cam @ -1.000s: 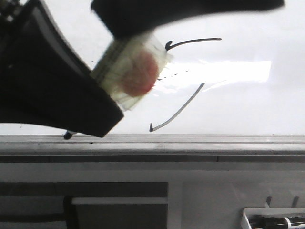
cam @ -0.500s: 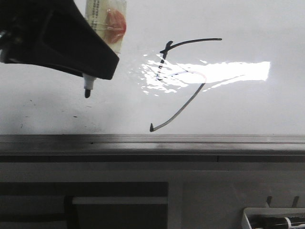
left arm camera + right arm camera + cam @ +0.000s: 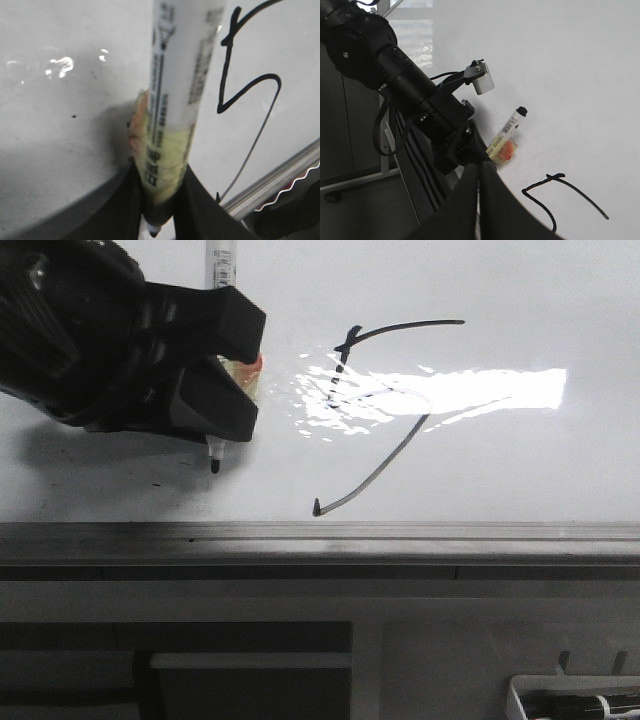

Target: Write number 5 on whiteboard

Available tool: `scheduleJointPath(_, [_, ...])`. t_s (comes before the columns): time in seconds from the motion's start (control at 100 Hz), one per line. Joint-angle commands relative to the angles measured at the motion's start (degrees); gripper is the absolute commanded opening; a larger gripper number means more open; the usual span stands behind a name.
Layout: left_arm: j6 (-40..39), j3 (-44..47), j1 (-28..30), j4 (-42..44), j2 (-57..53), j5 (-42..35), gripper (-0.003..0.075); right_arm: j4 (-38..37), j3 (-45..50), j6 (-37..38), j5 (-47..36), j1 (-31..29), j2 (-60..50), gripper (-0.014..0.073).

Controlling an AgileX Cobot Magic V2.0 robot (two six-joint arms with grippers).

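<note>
Now, line by line:
Change since the earlier frame: in the front view the left end effector [image 3: 215, 390] sits lower and further right than half a second ago, and the marker [image 3: 214, 455] tip has come down nearer the board, at centre-left of the frame.
Left end effector: closed on the marker, whose barrel [image 3: 172, 95] is clamped between the dark fingers [image 3: 125, 210].
Right end effector [image 3: 480, 200]: its two dark fingers lie pressed together with nothing between them.
Front view only: a glare patch [image 3: 480, 390] washes out the middle of the number 5 [image 3: 400, 330], leaving the top bar and tail.
Left wrist view only: the zigzag middle stroke of the number 5 [image 3: 250, 90] reads whole.
Right wrist view only: the left arm [image 3: 395, 90] and capped marker end [image 3: 520, 111] show from behind, with the number 5 [image 3: 560, 192] at lower right.
Number 5: thin black slanted strokes, right of the marker, on the whiteboard [image 3: 520, 470] above its grey rail [image 3: 400, 535].
Whiteboard: glossy white with small dark specks [image 3: 74, 117].
</note>
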Motion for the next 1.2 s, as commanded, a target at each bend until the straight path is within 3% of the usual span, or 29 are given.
scheduleJointPath(0.0, [-0.5, -1.3, 0.8, -0.5, -0.4, -4.2, -0.0021, 0.2, -1.7, 0.1, -4.0, -0.5, -0.2, -0.0040])
scheduleJointPath(0.52, [-0.5, -1.7, 2.1, -5.9, 1.6, -5.5, -0.0009, 0.2, -1.7, 0.1, -4.0, -0.5, -0.1, -0.0040])
scheduleJointPath(0.99, [-0.5, -1.7, 2.6, -6.0, 1.6, -5.4, 0.0342, 0.2, -1.7, 0.1, -4.0, -0.5, -0.1, -0.0040])
scheduleJointPath(1.19, [-0.5, -1.7, 2.6, -6.0, 1.6, -5.4, 0.0365, 0.2, -1.7, 0.1, -4.0, -0.5, -0.1, -0.0040])
